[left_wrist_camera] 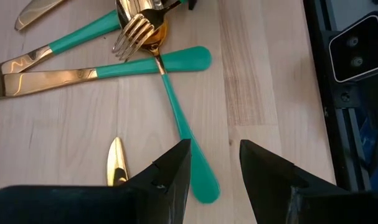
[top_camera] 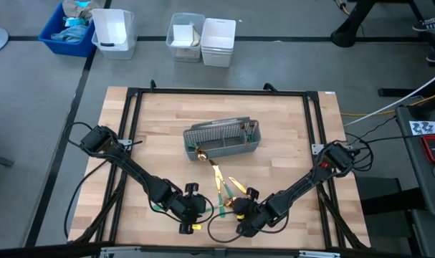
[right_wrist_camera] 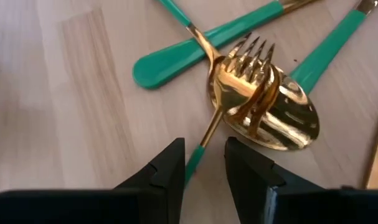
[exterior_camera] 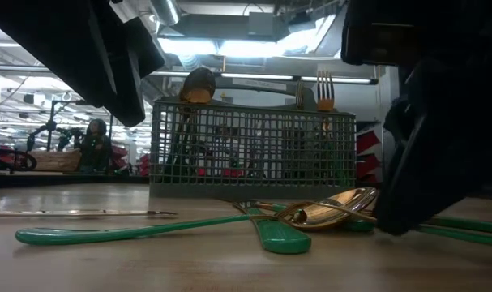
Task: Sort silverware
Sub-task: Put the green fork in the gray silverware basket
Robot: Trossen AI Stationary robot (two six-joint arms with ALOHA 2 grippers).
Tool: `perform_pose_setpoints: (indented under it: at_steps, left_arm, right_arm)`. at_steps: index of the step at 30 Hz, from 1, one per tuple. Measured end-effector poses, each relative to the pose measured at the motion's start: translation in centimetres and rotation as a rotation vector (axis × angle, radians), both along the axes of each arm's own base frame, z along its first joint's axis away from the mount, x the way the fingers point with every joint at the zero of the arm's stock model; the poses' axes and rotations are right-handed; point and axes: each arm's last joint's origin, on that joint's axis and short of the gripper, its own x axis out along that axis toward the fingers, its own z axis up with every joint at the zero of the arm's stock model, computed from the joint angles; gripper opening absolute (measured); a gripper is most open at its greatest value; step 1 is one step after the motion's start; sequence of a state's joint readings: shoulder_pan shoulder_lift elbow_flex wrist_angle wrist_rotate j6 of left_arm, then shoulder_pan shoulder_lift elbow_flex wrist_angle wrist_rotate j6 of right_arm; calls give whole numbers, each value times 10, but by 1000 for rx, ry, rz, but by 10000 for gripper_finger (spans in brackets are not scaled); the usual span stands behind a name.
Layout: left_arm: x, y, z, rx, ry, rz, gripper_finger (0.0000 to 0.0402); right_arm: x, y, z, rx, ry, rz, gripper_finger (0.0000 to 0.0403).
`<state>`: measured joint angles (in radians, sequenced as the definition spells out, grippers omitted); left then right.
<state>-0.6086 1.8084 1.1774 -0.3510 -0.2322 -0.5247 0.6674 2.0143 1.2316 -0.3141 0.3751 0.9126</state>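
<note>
A loose heap of silverware [top_camera: 224,188] with gold heads and teal handles lies on the wooden table near its front edge. A fork [right_wrist_camera: 251,62] rests with its tines on a spoon's bowl [right_wrist_camera: 282,118]. Its handle [right_wrist_camera: 193,158] runs between the open fingers of my right gripper [right_wrist_camera: 204,163], which comes down on it at a slant [top_camera: 238,212]. My left gripper [left_wrist_camera: 215,168] is open just left of the heap [top_camera: 203,208]. The free end of a spoon's handle [left_wrist_camera: 201,177] lies beside one of its fingers. The grey mesh caddy [top_camera: 224,138] at mid-table holds a spoon and a fork standing upright.
A gold knife blade [left_wrist_camera: 116,163] lies beside my left gripper. A black frame [top_camera: 217,92] runs round the table top. Beyond the far edge stand a blue bin [top_camera: 68,29] and white bins [top_camera: 203,39]. Bare wood lies left and right of the caddy.
</note>
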Motion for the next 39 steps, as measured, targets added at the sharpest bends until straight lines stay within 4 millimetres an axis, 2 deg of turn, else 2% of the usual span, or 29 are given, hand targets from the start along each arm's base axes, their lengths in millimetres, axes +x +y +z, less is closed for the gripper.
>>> perform_pose_setpoints:
  at_steps: [7,14,18,23,30,35,39]
  left_arm:
    - [0,0,0,-1,-1,0,129]
    - [0,0,0,2,3,-1,129]
    - [-1,1,1,12,5,-12,129]
    - [-6,1,17,21,-41,-57,129]
    - [-28,4,58,139,-194,-38,129]
    - [-43,6,75,218,-261,18,129]
    - [-51,6,78,269,-281,75,129]
  right_arm:
    - [3,1,-9,-25,-19,-16,104]
    - [3,1,-8,-21,-19,-15,15]
    - [1,0,0,4,-6,0,25]
    - [-6,-6,31,14,-32,-1,14]
    - [-21,-25,84,-104,-153,-38,19]
    - [-32,-41,124,-298,-306,-64,11]
    - [-42,-55,155,-522,-435,-143,14]
